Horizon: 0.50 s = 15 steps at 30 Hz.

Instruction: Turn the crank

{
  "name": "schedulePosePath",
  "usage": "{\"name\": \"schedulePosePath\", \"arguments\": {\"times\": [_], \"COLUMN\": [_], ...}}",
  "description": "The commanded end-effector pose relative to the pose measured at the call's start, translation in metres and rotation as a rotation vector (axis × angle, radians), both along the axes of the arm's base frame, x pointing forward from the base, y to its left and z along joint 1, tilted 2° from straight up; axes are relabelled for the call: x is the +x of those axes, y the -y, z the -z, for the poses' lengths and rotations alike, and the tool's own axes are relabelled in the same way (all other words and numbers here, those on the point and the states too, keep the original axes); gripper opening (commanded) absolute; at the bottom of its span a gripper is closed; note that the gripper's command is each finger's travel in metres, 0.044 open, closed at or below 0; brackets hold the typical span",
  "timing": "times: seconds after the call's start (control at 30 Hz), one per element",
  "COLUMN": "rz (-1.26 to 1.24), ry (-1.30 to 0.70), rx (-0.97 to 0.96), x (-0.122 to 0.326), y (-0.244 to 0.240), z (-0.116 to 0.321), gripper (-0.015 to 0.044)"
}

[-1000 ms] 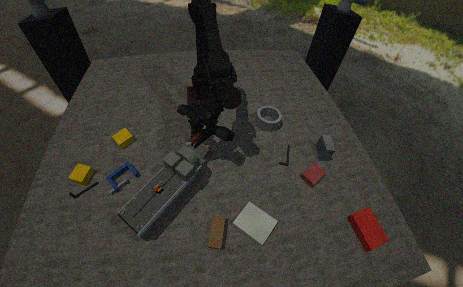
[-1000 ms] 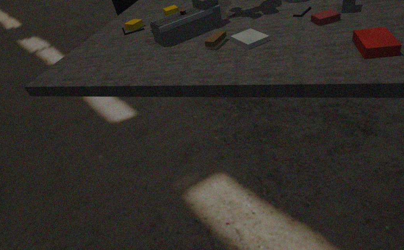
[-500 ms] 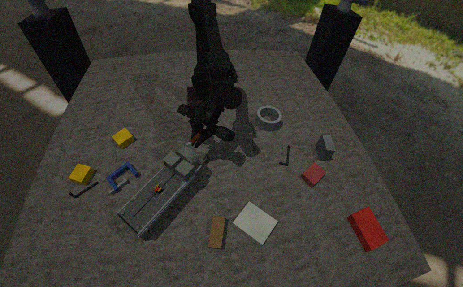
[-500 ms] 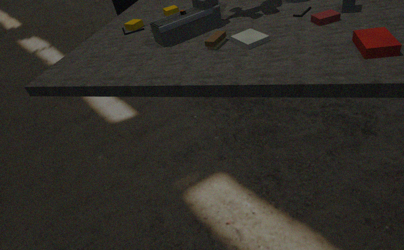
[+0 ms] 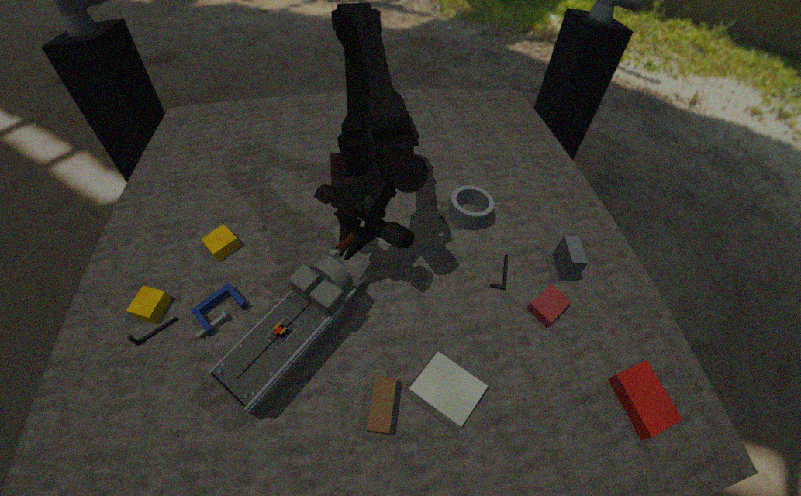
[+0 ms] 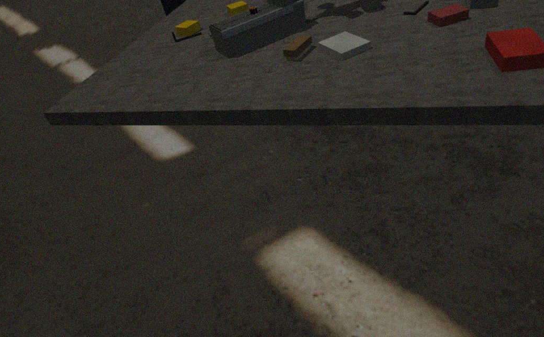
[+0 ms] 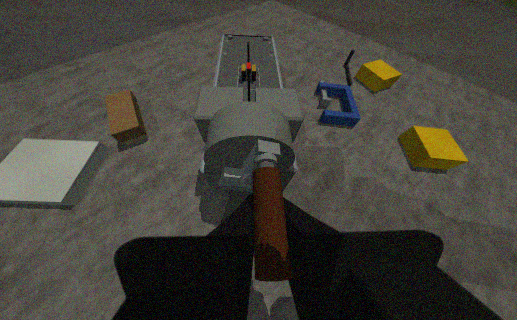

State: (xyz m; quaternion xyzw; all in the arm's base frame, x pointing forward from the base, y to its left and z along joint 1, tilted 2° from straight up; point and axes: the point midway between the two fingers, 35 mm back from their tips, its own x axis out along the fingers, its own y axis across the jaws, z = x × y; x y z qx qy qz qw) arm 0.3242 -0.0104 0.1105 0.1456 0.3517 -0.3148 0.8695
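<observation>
The grey slide machine lies diagonally on the table, crank end toward the arm. The red pointer sits between the two brass marks. It looks slightly past their line toward the far end in the top view; in the wrist view it is nearly level, and the exact offset is too small to tell. My gripper is shut on the brown crank handle, which points back toward the wrist camera. The crank arm shows at the handle's far end. The exterior view leaves the gripper out of view.
A blue bracket and two yellow blocks lie left of the machine in the top view. An orange-brown block and a white slab lie right. A grey ring stands farther back.
</observation>
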Motion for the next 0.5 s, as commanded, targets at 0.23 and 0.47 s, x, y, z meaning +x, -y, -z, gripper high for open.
{"name": "schedulePosePath", "arguments": {"times": [0.23,0.47], "rz": [-0.014,-0.014], "ry": [0.014,0.015], "rx": [0.014,0.015], "x": [0.0068,0.0084], "y": [-0.0082,-0.0102], "z": [-0.0033,-0.0029], "gripper": [0.0,0.0]}}
